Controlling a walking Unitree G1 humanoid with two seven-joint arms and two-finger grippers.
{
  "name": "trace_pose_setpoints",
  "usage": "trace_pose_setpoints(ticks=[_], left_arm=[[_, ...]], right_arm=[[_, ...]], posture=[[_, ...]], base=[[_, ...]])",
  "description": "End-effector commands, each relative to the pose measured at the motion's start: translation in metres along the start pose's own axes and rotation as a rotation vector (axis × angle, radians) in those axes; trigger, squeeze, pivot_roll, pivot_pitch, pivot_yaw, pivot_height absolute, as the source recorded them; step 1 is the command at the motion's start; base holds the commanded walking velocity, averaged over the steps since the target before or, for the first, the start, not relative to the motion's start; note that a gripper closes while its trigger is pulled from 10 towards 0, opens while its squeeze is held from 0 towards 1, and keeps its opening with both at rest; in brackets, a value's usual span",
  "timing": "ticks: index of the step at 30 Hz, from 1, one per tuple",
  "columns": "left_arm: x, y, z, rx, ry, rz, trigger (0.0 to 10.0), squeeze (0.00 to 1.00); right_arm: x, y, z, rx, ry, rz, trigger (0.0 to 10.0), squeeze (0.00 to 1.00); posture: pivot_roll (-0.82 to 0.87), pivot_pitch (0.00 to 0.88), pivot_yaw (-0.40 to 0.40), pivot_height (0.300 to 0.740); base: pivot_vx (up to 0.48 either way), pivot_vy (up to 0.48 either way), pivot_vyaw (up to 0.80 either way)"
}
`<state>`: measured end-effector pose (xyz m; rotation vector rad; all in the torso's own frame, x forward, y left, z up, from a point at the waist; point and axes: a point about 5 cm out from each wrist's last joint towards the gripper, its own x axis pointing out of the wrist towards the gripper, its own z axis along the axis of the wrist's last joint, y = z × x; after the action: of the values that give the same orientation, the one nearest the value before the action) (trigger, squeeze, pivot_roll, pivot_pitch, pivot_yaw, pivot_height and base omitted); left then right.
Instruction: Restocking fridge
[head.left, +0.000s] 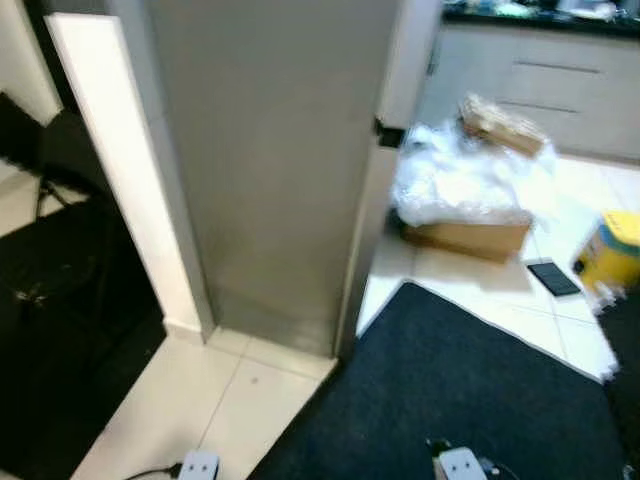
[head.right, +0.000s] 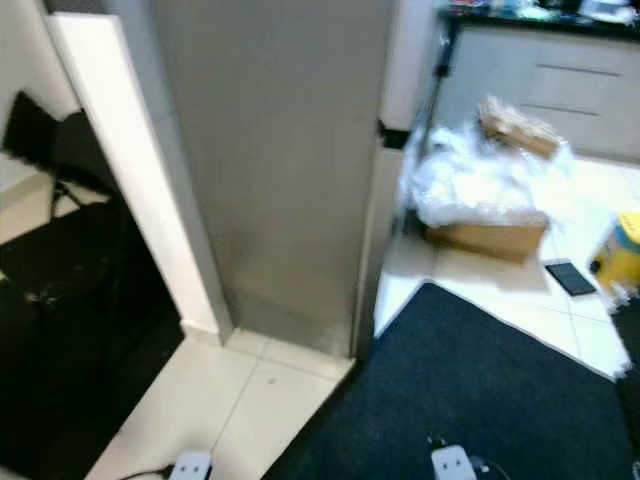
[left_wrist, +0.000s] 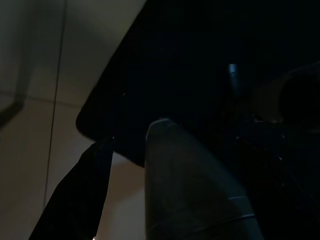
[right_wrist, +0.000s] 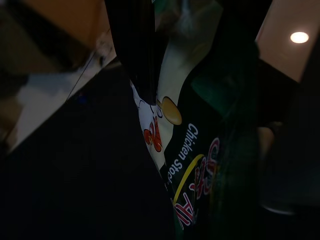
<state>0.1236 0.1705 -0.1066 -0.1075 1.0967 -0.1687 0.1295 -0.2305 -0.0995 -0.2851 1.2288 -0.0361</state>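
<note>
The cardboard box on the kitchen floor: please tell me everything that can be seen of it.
The low brown cardboard box stands flat on the pale tiled floor, to the right of the tall grey fridge and beyond the dark rug. A heap of crumpled clear plastic wrap spills over its top, hiding its contents, with a tan packet on top. A small dark flat device lies near its right corner, apart.

A tall grey fridge (head.left: 275, 170) stands shut before me. My right hand (right_wrist: 185, 60) grips a dark green chicken stock packet (right_wrist: 195, 150).
</note>
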Motion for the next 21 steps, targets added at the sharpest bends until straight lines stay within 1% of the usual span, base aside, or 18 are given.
trace_pose_setpoints(ticks=[1,3,21], left_arm=[[-0.0008,-0.0001,-0.0058,-0.002,0.022,0.0,10.0,0.0],[-0.0011,0.0006,-0.0064,-0.01,0.023,0.004,10.0,0.0],[-0.0015,0.0021,-0.0063,-0.019,0.025,0.003,10.0,0.0]], right_arm=[[0.0,-0.0042,0.0037,-0.001,-0.017,-0.02,10.0,0.0],[0.0,-0.0043,0.0041,-0.001,-0.019,-0.022,10.0,0.0],[0.0001,-0.001,0.0077,-0.027,-0.031,-0.013,10.0,0.0]], posture=[[0.05,0.0,0.007,0.74],[0.05,0.0,0.007,0.74],[0.05,0.0,0.007,0.74]], base=[[0.0,0.0,0.0],[0.0,0.0,0.0],[0.0,-0.463,0.0]])
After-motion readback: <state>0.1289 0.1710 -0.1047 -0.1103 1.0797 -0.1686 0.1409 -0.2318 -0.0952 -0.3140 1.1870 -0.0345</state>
